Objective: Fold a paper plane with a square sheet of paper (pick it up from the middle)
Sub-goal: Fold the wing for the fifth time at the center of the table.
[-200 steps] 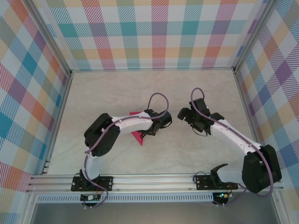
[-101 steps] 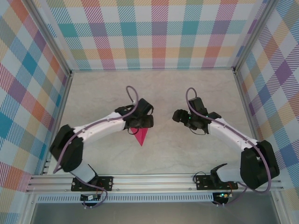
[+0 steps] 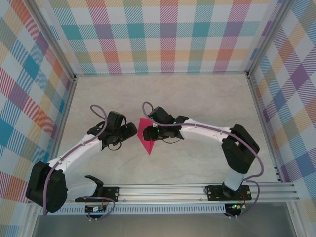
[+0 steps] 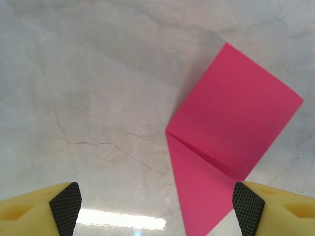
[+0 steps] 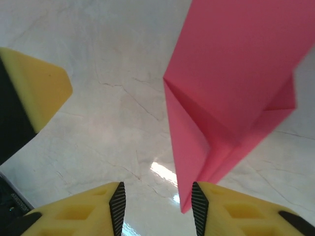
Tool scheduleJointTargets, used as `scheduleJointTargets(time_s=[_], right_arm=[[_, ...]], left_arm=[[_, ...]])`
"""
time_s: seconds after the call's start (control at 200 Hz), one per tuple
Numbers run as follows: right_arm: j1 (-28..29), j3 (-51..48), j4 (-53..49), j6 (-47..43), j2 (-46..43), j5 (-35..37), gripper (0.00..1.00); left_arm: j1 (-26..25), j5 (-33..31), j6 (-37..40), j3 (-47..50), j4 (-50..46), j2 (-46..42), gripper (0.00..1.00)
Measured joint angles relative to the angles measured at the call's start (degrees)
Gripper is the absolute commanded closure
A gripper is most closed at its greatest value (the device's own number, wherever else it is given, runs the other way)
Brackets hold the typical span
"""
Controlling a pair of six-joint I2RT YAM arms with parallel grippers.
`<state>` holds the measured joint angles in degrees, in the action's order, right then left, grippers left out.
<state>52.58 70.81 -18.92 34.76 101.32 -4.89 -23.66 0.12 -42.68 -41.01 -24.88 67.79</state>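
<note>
Creased pink paper (image 3: 146,139) on table (image 3: 207,98)

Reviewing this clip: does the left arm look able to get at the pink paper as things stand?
Probably yes. The left gripper is open with the pink paper just ahead of it, bare table between. The right gripper, close at the paper's other side, may crowd it.

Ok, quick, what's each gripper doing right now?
Left gripper: open, holding nothing; the folded magenta-pink paper lies ahead of it.
Right gripper: open, the paper's tip near one finger, not clamped.
</note>
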Motion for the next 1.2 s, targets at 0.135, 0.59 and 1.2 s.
scheduleJointTargets(time_s=[0.135,0.59,1.2], right_arm=[[-0.02,2.40,-0.46,-0.26,4.98,-1.44,0.65],[-1.64,4.52,-2.36,-1.84,9.97,-0.15,0.70],[-5.62,-0.20,2.84,-0.70,11.63,-4.70,0.76]], left_arm=[[2.64,2.67,-1.27,2.80,1.92,-0.48,0.16],[3.32,13.44,-4.24,6.75,13.25,3.45,0.21],[3.34,24.74,-4.46,8.70,28.35,12.17,0.38]])
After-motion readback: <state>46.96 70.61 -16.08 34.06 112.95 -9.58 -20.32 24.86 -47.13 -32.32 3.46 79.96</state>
